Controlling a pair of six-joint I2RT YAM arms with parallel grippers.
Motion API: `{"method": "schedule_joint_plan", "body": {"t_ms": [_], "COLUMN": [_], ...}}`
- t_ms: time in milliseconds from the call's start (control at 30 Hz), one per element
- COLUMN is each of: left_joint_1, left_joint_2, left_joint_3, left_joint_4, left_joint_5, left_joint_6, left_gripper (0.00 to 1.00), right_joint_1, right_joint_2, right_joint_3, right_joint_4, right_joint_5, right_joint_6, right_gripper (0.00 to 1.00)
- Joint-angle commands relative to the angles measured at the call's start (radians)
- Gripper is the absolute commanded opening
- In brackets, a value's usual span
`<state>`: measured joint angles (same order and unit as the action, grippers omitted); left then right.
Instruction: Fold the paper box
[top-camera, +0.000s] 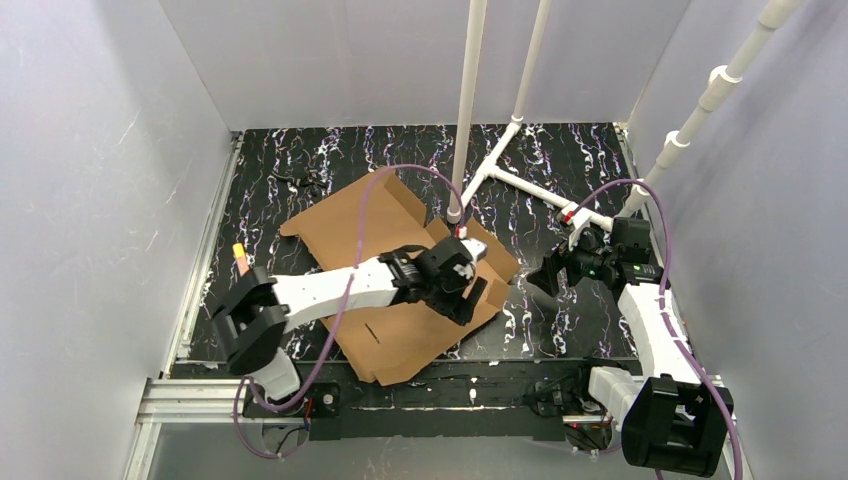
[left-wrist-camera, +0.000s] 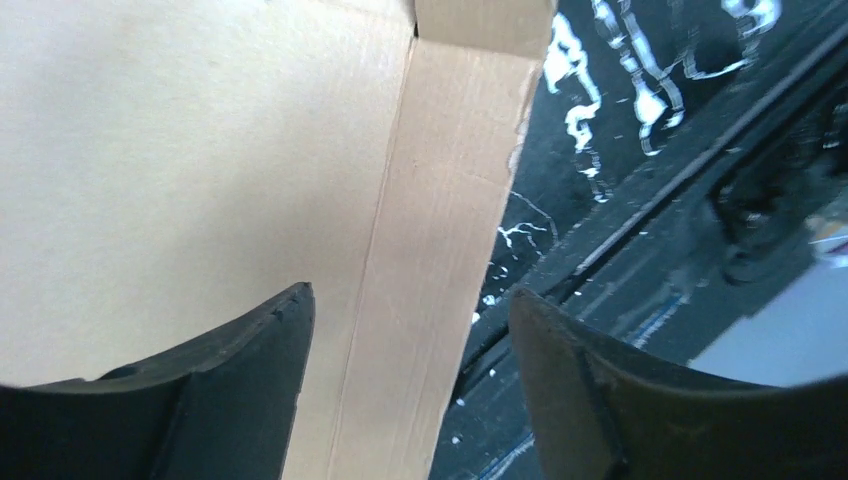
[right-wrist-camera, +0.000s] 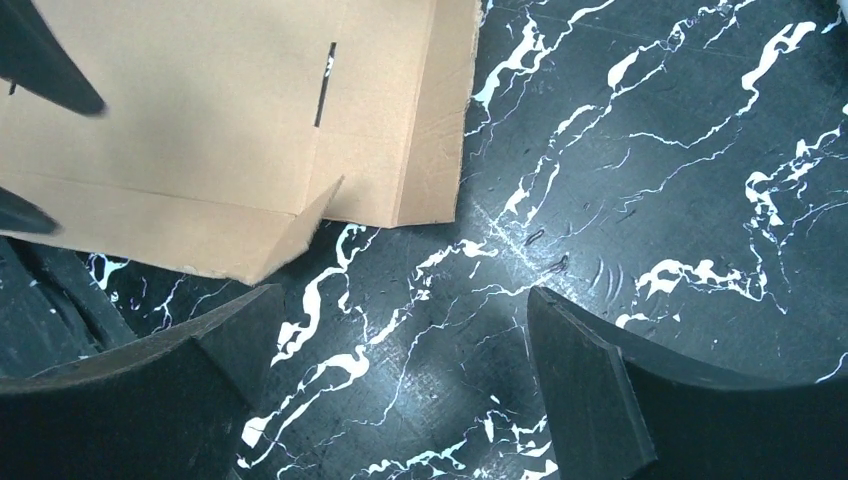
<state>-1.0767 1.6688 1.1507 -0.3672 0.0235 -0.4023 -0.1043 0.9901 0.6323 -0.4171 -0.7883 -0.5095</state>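
The paper box (top-camera: 400, 338) is a brown cardboard sheet lying mostly flat on the black marbled table, with raised flaps at its back and right edges. My left gripper (top-camera: 466, 294) reaches across it to its right edge. In the left wrist view the left gripper (left-wrist-camera: 412, 295) is open, with a narrow flap strip of the box (left-wrist-camera: 430, 200) between the fingers and the right finger over the table. My right gripper (top-camera: 541, 275) is open and empty, right of the box. In the right wrist view the right gripper (right-wrist-camera: 405, 292) is over bare table, the box's corner (right-wrist-camera: 200, 110) at upper left.
A white pipe frame (top-camera: 470, 100) stands behind the box, its T-piece (top-camera: 520, 180) lying on the table at back right. A small dark object (top-camera: 305, 180) lies at back left. Grey walls close three sides. A metal rail (top-camera: 200, 400) runs along the near edge.
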Motion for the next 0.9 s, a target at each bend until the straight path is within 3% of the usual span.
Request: {"method": "schedule_joint_plan", "body": {"t_ms": [0,100,133,267,367,500,667,867], "left_joint_1": [0.057,0.127,0.197,0.355,0.449,0.547,0.709,0.863], "left_joint_2": [-0.257,-0.421,-0.545,-0.809,-0.938,-0.970,-0.873,-0.884], "left_joint_3": [-0.044,-0.132,-0.209,-0.404,-0.498,-0.547,-0.547,-0.526], "left_joint_4": [0.003,-0.019,-0.029,0.025,0.037,0.018,0.023,0.017], "left_joint_5": [-0.036,-0.039,-0.029,0.027,0.034,0.067,0.141,0.130], "left_joint_6": [-0.048,-0.076,-0.112,-0.171,-0.200,-0.220,-0.206,-0.202], "left_gripper": [0.76,0.91,0.98,0.98,0.98,0.98,0.95,0.96], "right_joint_1": [0.008,0.048,0.080,0.208,0.303,0.336,0.351,0.377], "right_joint_2": [0.009,0.065,0.112,0.271,0.338,0.407,0.530,0.663], "right_joint_3": [0.043,0.091,0.142,0.234,0.235,0.215,0.252,0.307], "right_joint_4": [0.015,0.017,0.024,0.043,0.140,0.307,0.330,0.381], "right_joint_5": [-0.010,0.046,0.078,0.184,0.246,0.315,0.348,0.392], "right_joint_6": [-0.039,-0.077,-0.091,-0.058,0.053,0.186,0.226,0.283], "right_gripper": [1.00,1.00,1.00,1.00,1.00,1.00,0.85,0.71]}}
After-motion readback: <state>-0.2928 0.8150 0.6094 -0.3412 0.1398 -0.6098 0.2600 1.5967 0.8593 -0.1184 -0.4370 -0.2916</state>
